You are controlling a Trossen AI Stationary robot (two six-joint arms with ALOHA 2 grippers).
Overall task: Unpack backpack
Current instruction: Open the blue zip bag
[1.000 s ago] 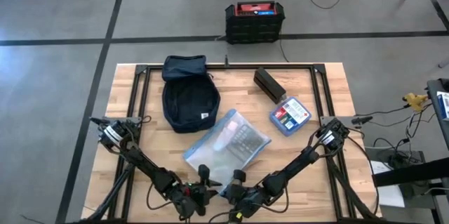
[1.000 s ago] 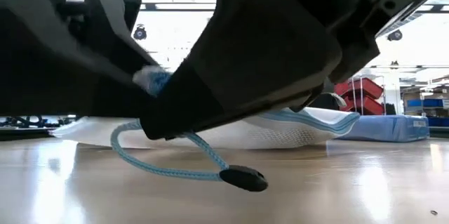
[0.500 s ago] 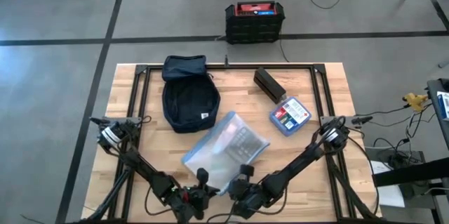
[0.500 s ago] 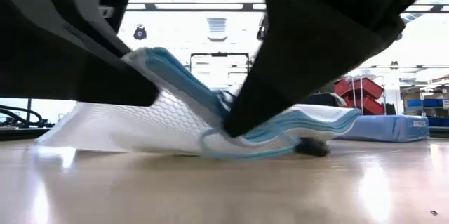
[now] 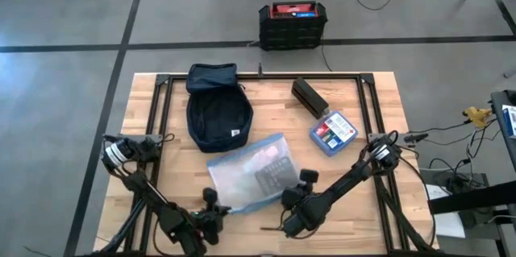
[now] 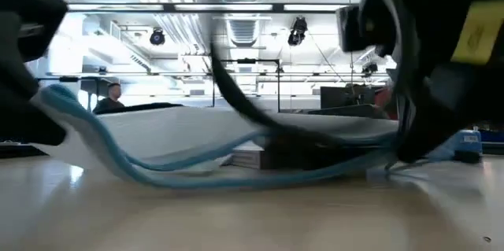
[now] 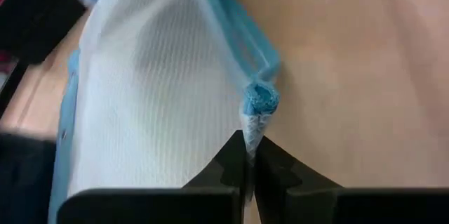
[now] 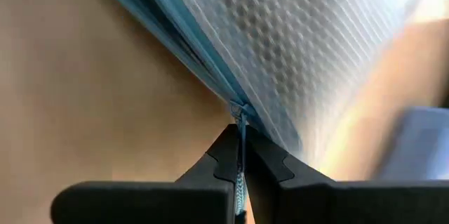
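Observation:
The dark navy backpack (image 5: 218,113) lies flat at the table's far left, and no gripper touches it. Nearer the front lies a see-through mesh pouch (image 5: 255,173) with blue trim and dark and white items inside. My left gripper (image 5: 212,199) is shut on the pouch's near left corner. My right gripper (image 5: 305,180) is shut at the pouch's right end. In the low view the pouch (image 6: 236,153) sags between the two dark grippers. My left gripper pinches the pouch's bunched, blue-trimmed corner (image 7: 259,106) between its two fingertips, coming from the table's near side. That corner (image 6: 55,97) is raised off the table while the pouch's middle rests on the wood. My right gripper pinches a thin blue cord (image 8: 239,115) where it meets the pouch's blue edge, between its two fingertips. The fingers come from the near right. The pouch's edge runs away slantwise from the fingers.
A black oblong box (image 5: 310,96) and a small blue box with a red label (image 5: 333,132) lie at the far right of the table. A black crate with a red top (image 5: 292,23) stands on the floor beyond the far edge.
The grippers have moved apart: the left toward the table's left edge, the right toward the right and far edges. The pouch has turned and slid toward the near left. The loose blue cord that lay on the table has been pulled up.

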